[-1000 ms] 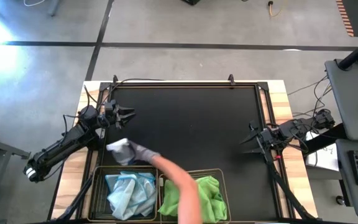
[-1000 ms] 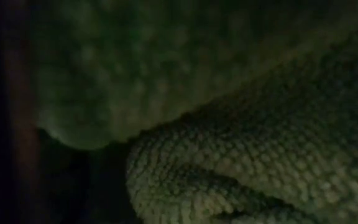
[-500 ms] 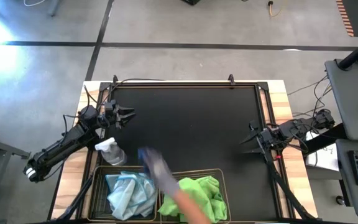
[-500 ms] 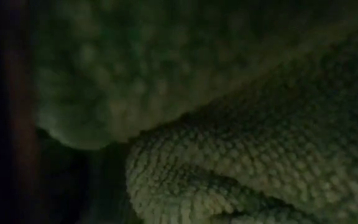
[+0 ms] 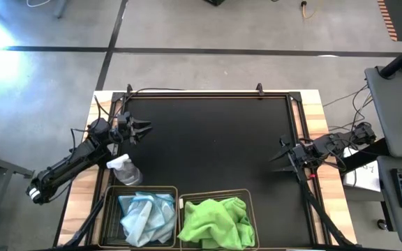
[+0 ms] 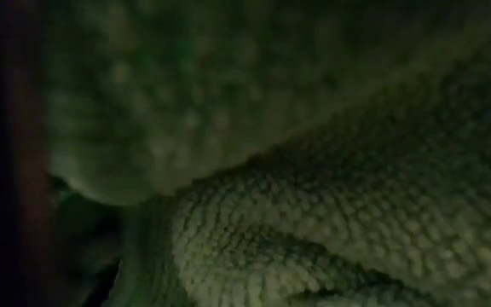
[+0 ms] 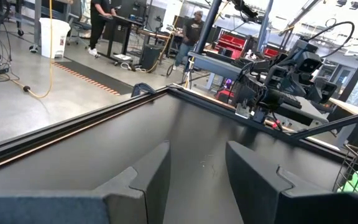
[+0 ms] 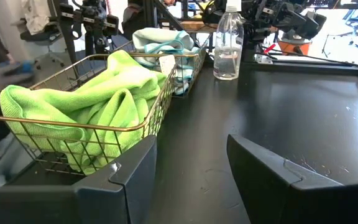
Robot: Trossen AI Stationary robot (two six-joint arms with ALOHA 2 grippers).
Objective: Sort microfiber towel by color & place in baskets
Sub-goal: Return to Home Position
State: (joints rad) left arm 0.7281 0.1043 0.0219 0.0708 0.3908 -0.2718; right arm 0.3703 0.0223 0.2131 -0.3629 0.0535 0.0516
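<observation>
Wide black tabletop (image 5: 215, 146) takes up the middle here, and most of it lies bare. The left arm (image 5: 68, 166) sits folded at its own edge of the tabletop, the left jaws spread wide, holding nothing, pointing in across the bare surface. Opposite, the right arm (image 5: 333, 145) sits at the other edge, the right jaws wide as well and empty, low over the black top. Down at the near edge two brass-coloured wire baskets stand side by side. The left basket (image 5: 142, 187), on the left arm's side, holds the pale blue microfiber towels (image 5: 146, 216) in a crumpled heap. The right basket (image 5: 215, 192) is stuffed with the lime green microfiber towels (image 5: 215, 222), which rise above the rim in the right wrist view. The low view is nothing but green towel, its nubbly weave right up against the lens. Smallest of all, a clear spray bottle (image 5: 125, 171) stands upright on the tabletop just beyond the left basket's far corner, near the left arm and apart from both pairs of jaws
</observation>
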